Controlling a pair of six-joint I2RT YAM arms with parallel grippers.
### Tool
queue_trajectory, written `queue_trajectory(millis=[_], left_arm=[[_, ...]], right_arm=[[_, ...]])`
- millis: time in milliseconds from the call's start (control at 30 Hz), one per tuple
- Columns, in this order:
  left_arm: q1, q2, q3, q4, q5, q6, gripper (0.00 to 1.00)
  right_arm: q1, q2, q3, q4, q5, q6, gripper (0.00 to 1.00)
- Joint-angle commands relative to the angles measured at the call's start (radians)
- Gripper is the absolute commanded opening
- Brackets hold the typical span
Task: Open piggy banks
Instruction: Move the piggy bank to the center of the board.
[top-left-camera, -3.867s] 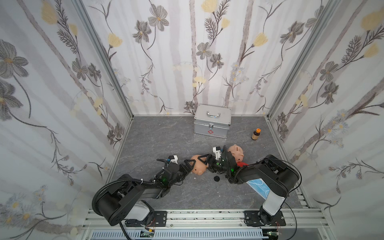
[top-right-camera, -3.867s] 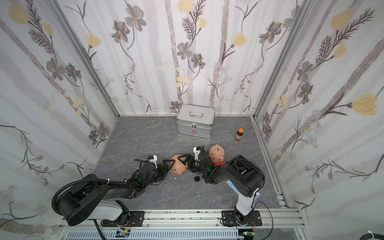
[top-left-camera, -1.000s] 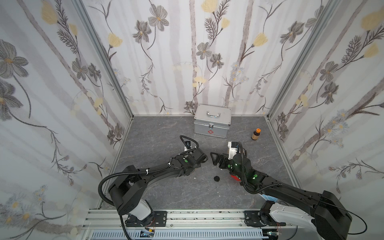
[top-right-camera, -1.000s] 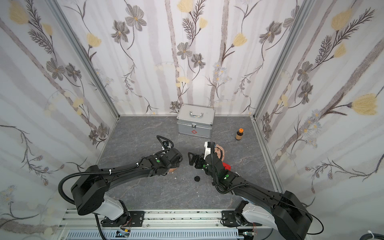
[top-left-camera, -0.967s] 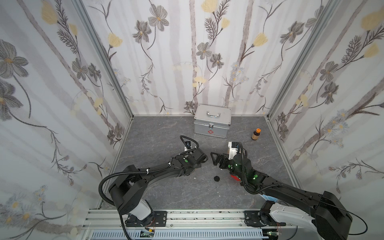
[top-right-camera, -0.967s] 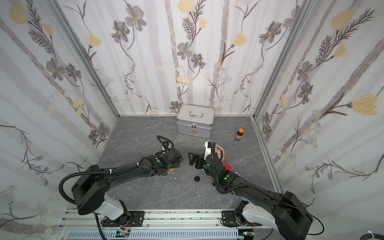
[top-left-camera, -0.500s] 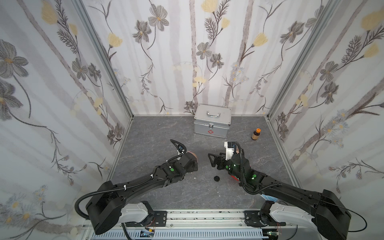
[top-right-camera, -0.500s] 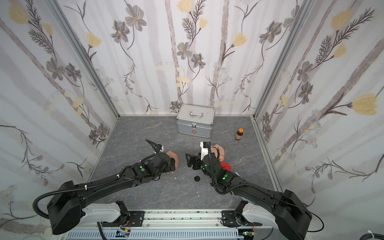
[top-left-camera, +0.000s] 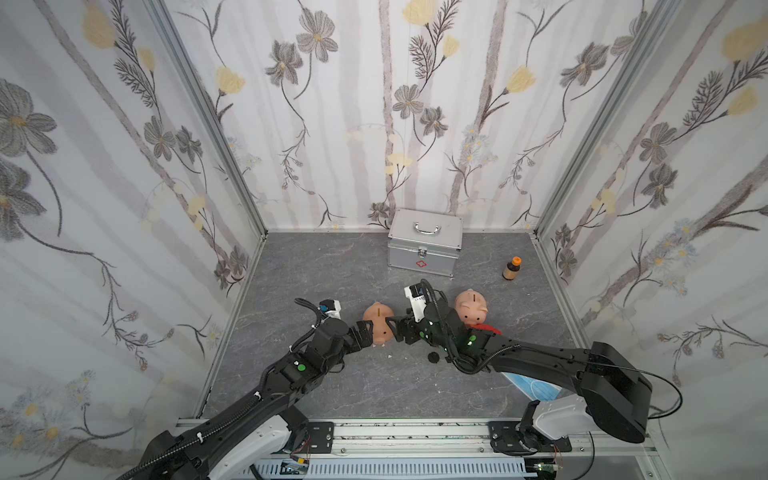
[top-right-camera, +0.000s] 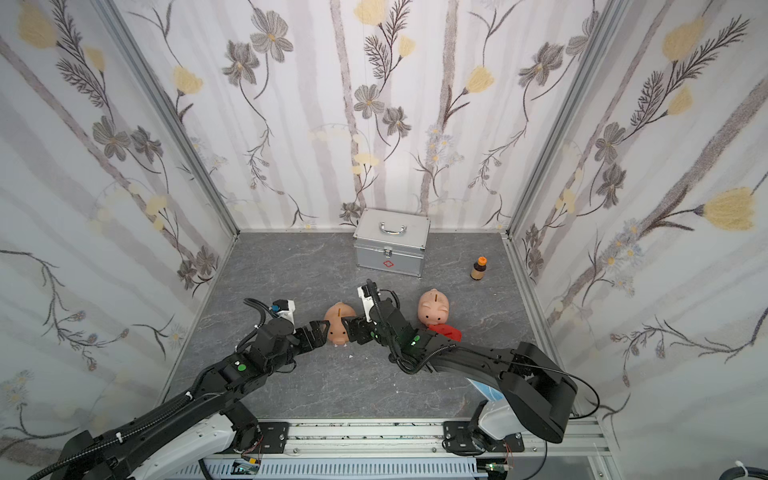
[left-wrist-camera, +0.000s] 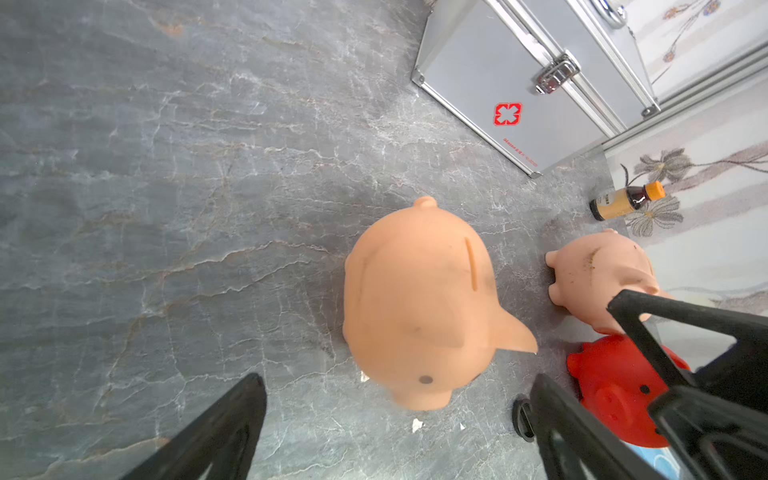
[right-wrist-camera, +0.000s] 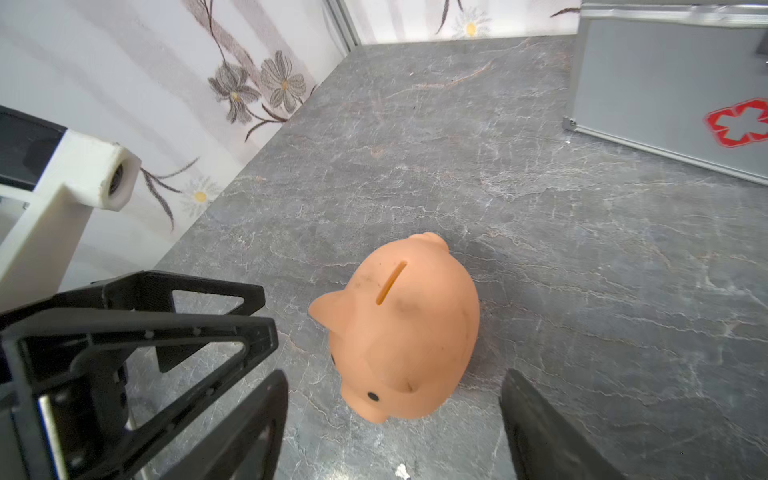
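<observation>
**Left tool** (top-left-camera: 365, 332): jaws wide apart, nothing clamped. In the left wrist view its two black fingers (left-wrist-camera: 226, 428) flank the snout end of the near peach pig (left-wrist-camera: 415, 303). Bare counter shows between each fingertip and the pig, so there is no contact.

**Right tool** (top-left-camera: 395, 330): jaws also apart, empty. In the right wrist view its fingers (right-wrist-camera: 249, 428) stand on either side of the same pig's head, clear of it on both sides.

Both tools sit low over the counter (top-left-camera: 332, 270). In both top views their tips face each other across the pig's head, near but apart.

**Near peach pig:** upright on its feet mid-counter, coin slot up, snout toward the robot's bases. Its underside is hidden, so its plug cannot be checked.

**Black plug** (top-left-camera: 433, 357): a loose round disc lying flat on the counter beside the right arm, between the near peach pig and the red pig (top-left-camera: 489, 329).

**Red pig:** mostly covered by the right arm in the top views. The left wrist view shows its face, with both eyes and the snout. It lies just beside the far peach pig (top-left-camera: 469, 307); I cannot tell whether they touch.

**Far peach pig:** upright, slot up, on the robot's right of the near peach pig and apart from it.

**White flecks** (left-wrist-camera: 415, 424): on the counter by the near peach pig's snout.

**Silver case** (top-left-camera: 424, 249): by the back wall, handle on top, red cross on its front, latch closed.

**Brown bottle** (top-left-camera: 512, 269): orange cap, upright, apart from the case, near the right wall.
</observation>
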Motion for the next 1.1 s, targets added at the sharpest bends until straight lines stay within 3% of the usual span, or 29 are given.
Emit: queue_trajectory(millis=[0, 267, 567, 1067], left_arm=[[0.031, -0.032, -0.039, 0.056, 0.119, -0.059, 1.00], [0.175, -0.044, -0.180, 0.200, 0.303, -0.161, 1.00], [0.291, -0.018, -0.226, 0.300, 0.418, -0.201, 1.00], [0.385, 0.098, -0.213, 0.464, 0.502, -0.236, 1.00]], right_arm=[[0.018, 0.064, 0.044, -0.052, -0.042, -0.053, 0.81], [0.039, 0.150, 0.101, -0.091, 0.005, -0.040, 0.81], [0.031, 0.250, 0.188, -0.145, 0.029, -0.017, 0.81], [-0.012, 0.325, 0.279, -0.199, 0.031, 0.012, 0.81]])
